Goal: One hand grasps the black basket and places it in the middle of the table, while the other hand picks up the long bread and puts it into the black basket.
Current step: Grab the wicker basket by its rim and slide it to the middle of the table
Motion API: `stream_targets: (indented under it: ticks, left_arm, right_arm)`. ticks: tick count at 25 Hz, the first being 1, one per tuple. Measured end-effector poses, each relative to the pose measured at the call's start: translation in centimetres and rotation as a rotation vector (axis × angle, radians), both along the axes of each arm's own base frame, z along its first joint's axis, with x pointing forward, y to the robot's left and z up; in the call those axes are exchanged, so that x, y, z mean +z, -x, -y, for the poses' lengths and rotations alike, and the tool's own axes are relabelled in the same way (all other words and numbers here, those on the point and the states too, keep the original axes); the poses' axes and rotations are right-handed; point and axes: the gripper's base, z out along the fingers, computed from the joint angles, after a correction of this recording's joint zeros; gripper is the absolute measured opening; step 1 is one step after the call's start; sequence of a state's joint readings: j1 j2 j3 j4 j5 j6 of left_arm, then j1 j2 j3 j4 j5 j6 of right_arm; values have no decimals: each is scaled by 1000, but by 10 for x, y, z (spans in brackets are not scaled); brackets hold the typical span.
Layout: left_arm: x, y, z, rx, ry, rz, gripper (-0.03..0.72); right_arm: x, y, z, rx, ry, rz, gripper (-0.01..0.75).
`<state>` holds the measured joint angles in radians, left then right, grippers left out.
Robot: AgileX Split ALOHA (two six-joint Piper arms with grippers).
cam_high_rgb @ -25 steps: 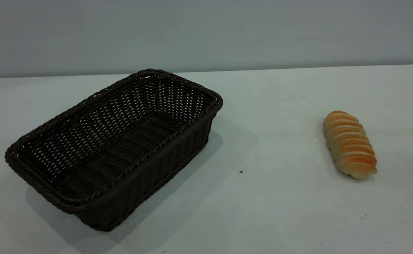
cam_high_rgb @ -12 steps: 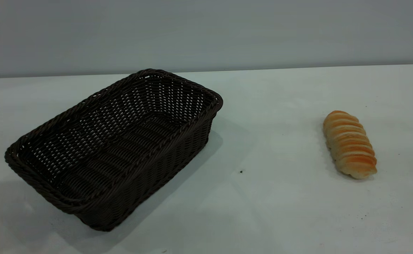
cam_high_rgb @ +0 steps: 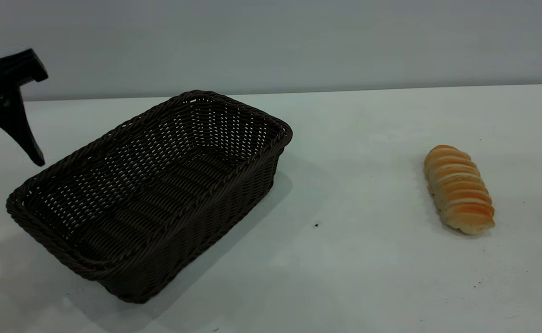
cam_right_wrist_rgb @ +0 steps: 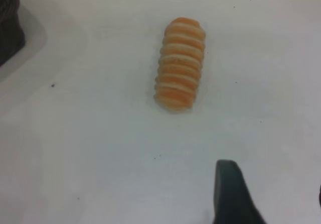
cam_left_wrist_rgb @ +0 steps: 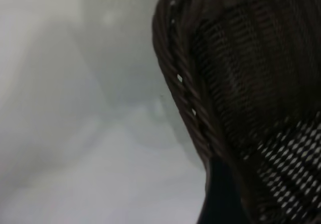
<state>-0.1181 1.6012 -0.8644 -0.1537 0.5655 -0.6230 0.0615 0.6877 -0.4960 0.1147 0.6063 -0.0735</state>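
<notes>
The black basket (cam_high_rgb: 150, 194) sits at an angle on the left half of the table (cam_high_rgb: 354, 259), with nothing in it. My left gripper (cam_high_rgb: 10, 175) hovers open at the far left edge of the exterior view, just beyond the basket's near-left corner and apart from it. In the left wrist view the basket's braided rim (cam_left_wrist_rgb: 185, 83) shows close up in the right half of the frame, beside one dark finger (cam_left_wrist_rgb: 220, 199). The long bread (cam_high_rgb: 458, 188) lies on the right. In the right wrist view my right gripper (cam_right_wrist_rgb: 273, 186) is open above the table, a short way from the bread (cam_right_wrist_rgb: 179, 63).
A grey wall (cam_high_rgb: 271, 41) runs behind the table's far edge. A few dark specks (cam_high_rgb: 316, 225) dot the white top between basket and bread. The right arm does not show in the exterior view.
The left gripper has come into the exterior view from the left edge, moving toward the basket's corner. Basket and bread have stayed where they were.
</notes>
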Motion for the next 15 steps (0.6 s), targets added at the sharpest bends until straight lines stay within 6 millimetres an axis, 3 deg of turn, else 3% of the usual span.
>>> stream_targets:
  ticks: [6,15]
  left_arm:
    - [-30,6,-2,131,12,-31,544]
    - [-64,-6,0,193,25,-47,544]
  right_arm:
    - [0,0,0,0,0,0,396]
    - [0,0,0,0,0,1,396]
